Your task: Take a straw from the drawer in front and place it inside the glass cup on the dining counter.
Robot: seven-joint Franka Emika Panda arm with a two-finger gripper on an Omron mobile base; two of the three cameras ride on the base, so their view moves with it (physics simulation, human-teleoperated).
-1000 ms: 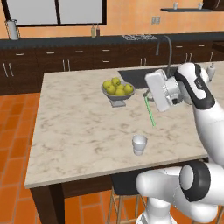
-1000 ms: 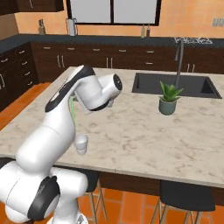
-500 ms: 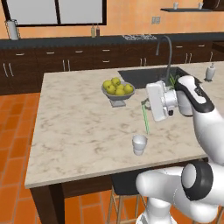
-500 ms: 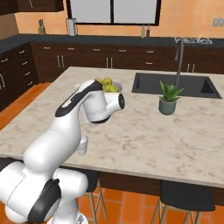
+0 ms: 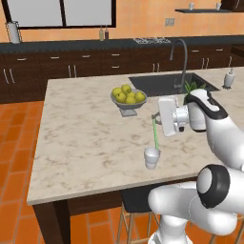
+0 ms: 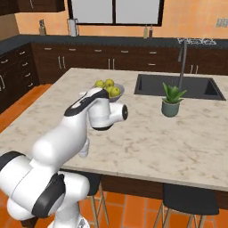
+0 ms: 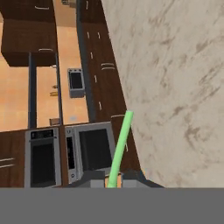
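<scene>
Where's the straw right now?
In the left base view the straw hangs upright from the shut gripper, its lower end at the glass cup on the dining counter.

No legible text or labels anywhere.

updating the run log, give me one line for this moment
phase: placing | gripper: shut on straw | straw: hanging, lower end at glass cup rim | cup: upright on dining counter
</scene>
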